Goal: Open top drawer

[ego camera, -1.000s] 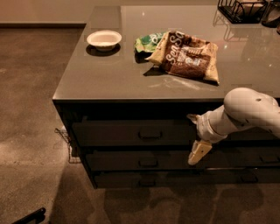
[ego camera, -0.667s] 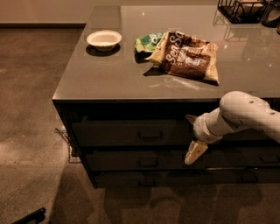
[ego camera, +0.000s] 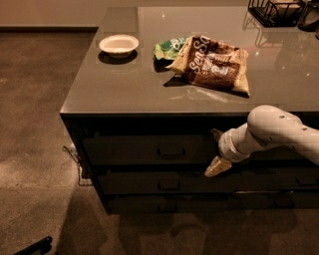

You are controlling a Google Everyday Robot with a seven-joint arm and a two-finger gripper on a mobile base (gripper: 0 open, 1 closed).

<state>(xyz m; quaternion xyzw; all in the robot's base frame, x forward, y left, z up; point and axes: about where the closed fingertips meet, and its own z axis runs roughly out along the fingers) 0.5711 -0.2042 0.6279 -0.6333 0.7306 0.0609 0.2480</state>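
Note:
The top drawer point(ego camera: 134, 150) is the widest dark-grey front under the counter's edge, with a small rectangular pull point(ego camera: 171, 151) at its centre. It stands shut, flush with the cabinet. My gripper point(ego camera: 218, 166) hangs at the end of the white arm point(ego camera: 271, 130), which comes in from the right. It is in front of the drawer's right part, at its lower edge, well to the right of the pull. It touches nothing that I can see.
Two slimmer drawer fronts point(ego camera: 169, 185) lie below. On the counter point(ego camera: 124, 84) are a white bowl point(ego camera: 118, 45), a green bag point(ego camera: 171, 47), a brown chip bag point(ego camera: 212, 62) and a wire basket point(ego camera: 275, 11). A wire object point(ego camera: 74, 158) sits by the cabinet's left corner.
My gripper has moved left along the drawer fronts and a little down, closer to the top drawer's pull. The drawer has not moved.

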